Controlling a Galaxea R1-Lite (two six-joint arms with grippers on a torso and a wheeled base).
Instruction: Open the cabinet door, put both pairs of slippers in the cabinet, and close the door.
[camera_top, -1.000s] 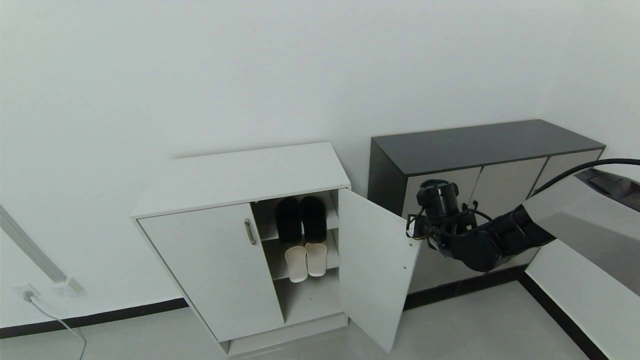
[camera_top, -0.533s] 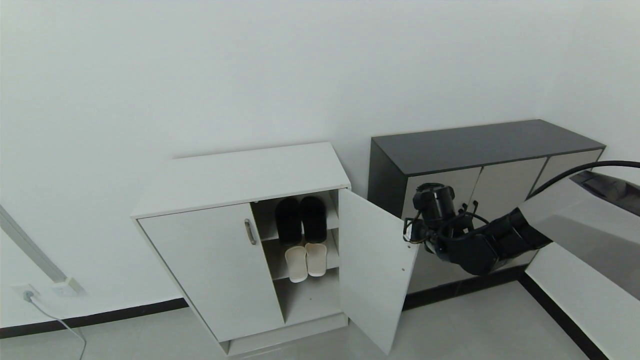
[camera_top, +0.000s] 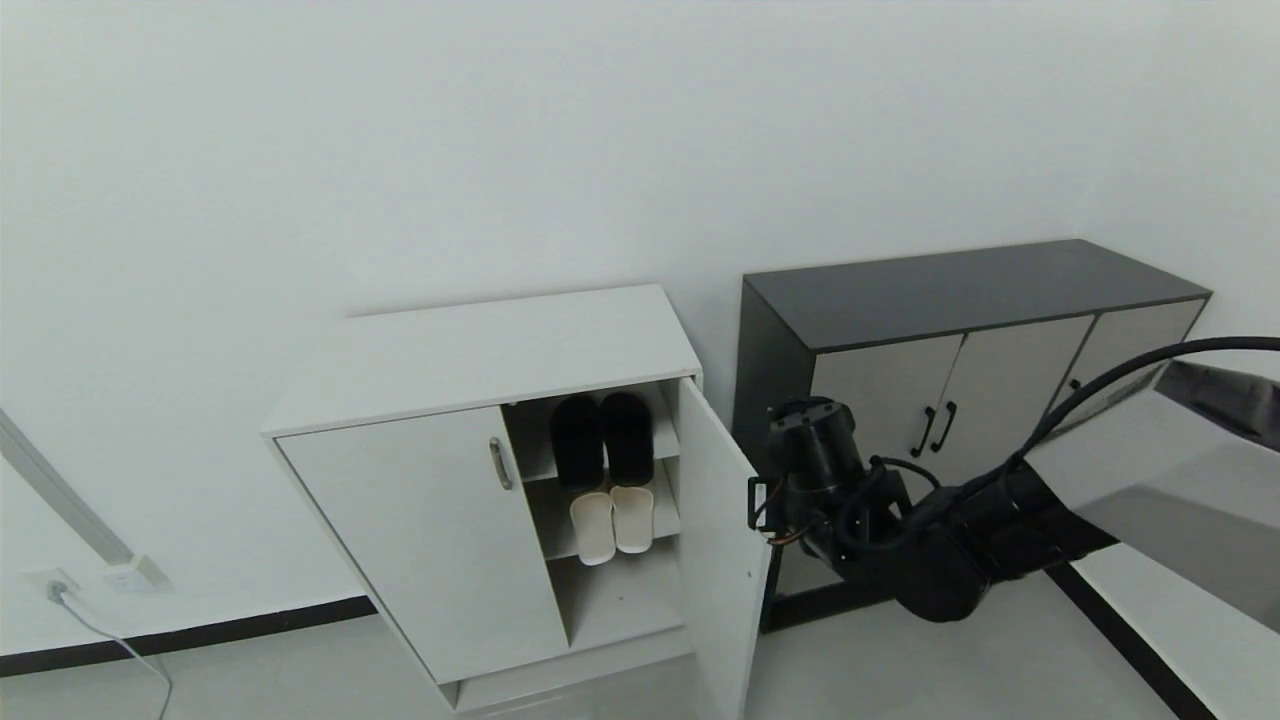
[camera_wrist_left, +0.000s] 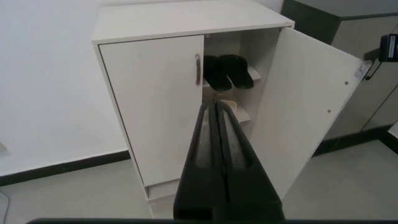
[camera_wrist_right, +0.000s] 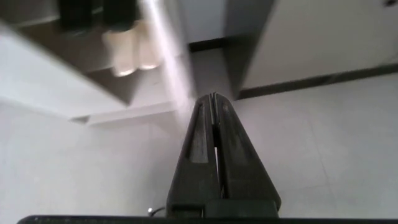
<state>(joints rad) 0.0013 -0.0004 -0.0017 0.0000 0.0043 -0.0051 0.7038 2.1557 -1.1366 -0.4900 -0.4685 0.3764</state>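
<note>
The white cabinet (camera_top: 480, 355) stands against the wall, its left door shut and its right door (camera_top: 715, 545) swung partly open. A black pair of slippers (camera_top: 602, 436) lies on the top shelf and a white pair of slippers (camera_top: 612, 520) on the shelf below. My right gripper (camera_top: 760, 503) is against the outer face of the right door; in its wrist view the right gripper (camera_wrist_right: 213, 98) is shut and holds nothing, near the door edge (camera_wrist_right: 168, 56). My left gripper (camera_wrist_left: 214, 107) is shut and empty, held back from the cabinet front, with the right door (camera_wrist_left: 308, 106) to one side.
A dark-topped sideboard (camera_top: 960, 290) stands right beside the cabinet, behind my right arm. A wall socket with a cord (camera_top: 55, 585) sits low on the wall at the left. Grey floor (camera_top: 930, 660) lies in front of both pieces.
My right arm has moved left against the door, and the door has swung a good way toward the cabinet. The slippers have not moved.
</note>
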